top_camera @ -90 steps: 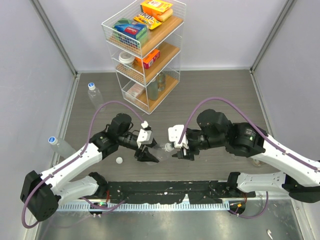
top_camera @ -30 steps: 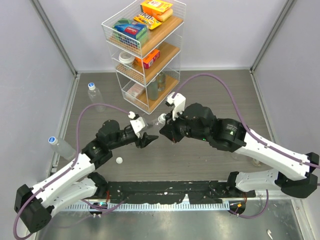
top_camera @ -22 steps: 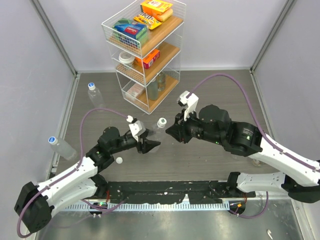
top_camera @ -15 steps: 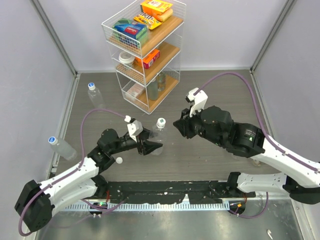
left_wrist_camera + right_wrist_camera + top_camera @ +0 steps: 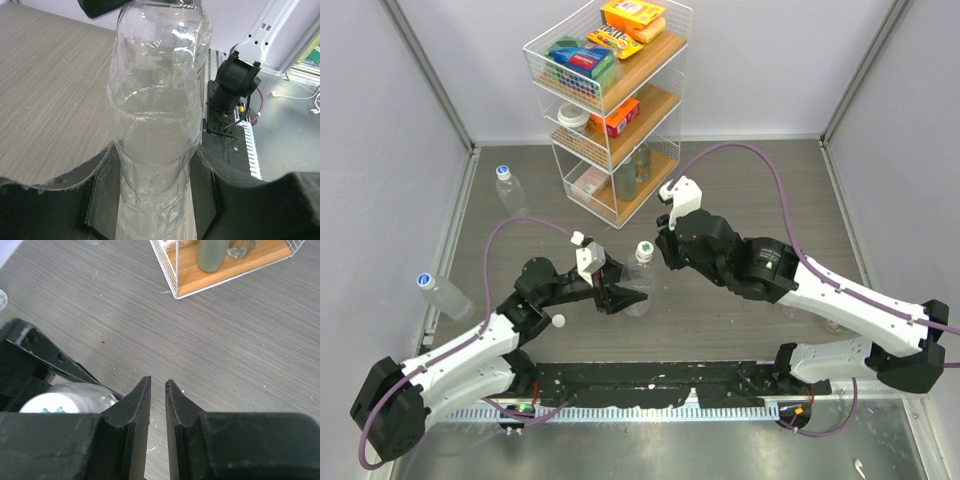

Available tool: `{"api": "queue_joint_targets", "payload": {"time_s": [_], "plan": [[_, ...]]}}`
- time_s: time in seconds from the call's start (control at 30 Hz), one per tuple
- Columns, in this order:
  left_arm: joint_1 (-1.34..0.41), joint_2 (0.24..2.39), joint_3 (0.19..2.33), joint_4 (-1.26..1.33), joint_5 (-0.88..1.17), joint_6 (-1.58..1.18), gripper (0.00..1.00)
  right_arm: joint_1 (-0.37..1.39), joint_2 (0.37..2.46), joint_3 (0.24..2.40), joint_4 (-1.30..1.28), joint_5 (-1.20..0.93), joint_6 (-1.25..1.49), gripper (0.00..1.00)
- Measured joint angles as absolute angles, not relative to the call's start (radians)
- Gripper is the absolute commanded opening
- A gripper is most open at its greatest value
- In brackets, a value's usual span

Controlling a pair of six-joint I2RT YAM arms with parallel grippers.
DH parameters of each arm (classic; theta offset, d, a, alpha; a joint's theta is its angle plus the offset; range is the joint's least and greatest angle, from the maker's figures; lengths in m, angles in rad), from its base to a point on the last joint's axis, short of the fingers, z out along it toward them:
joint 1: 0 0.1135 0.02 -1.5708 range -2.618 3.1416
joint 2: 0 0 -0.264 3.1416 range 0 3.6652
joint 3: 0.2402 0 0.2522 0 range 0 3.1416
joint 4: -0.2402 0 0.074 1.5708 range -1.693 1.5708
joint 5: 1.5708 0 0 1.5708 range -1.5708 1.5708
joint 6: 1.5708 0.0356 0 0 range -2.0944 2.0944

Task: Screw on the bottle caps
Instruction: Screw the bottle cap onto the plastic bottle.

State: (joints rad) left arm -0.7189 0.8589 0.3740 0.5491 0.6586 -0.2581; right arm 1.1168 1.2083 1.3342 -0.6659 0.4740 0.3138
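Note:
A clear ribbed bottle (image 5: 639,283) is held upright over the table's middle, my left gripper (image 5: 620,296) shut around its lower body. In the left wrist view the bottle (image 5: 157,125) fills the space between both fingers (image 5: 102,195). A white cap (image 5: 645,249) sits on its neck; the right wrist view shows that cap (image 5: 52,404) at lower left. My right gripper (image 5: 663,250) hovers just right of the cap, apart from it. Its jaws (image 5: 157,382) stand a narrow slit open with nothing between them. A loose white cap (image 5: 558,321) lies left of the left gripper.
Two more capped bottles stand at the left: one near the back (image 5: 510,187), one with a blue cap by the wall (image 5: 444,294). A wire shelf rack (image 5: 610,100) with groceries stands at the back, its lowest shelf (image 5: 225,270) ahead of the right gripper.
My right gripper has closed most of the way and moved toward the cap on the bottle. The left arm has brought the bottle up and turned it upright.

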Motion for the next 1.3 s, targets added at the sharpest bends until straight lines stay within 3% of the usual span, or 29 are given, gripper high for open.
{"api": "queue_joint_targets", "payload": {"time_s": [0.9, 1.17, 1.27, 1.3], "plan": [[-0.719, 0.888, 0.374, 0.550, 0.597, -0.307, 0.00, 1.111, 1.084, 1.285, -0.533, 0.310, 0.340, 0.24], [-0.719, 0.895, 0.374, 0.548, 0.552, -0.316, 0.00, 1.112, 0.994, 1.247, -0.502, 0.020, 0.299, 0.25], [-0.719, 0.895, 0.374, 0.548, 0.550, -0.316, 0.00, 1.116, 0.961, 1.229, -0.490, -0.014, 0.280, 0.34], [-0.719, 0.895, 0.374, 0.548, 0.552, -0.317, 0.00, 1.117, 0.953, 1.226, -0.491, 0.006, 0.271, 0.47]]}}
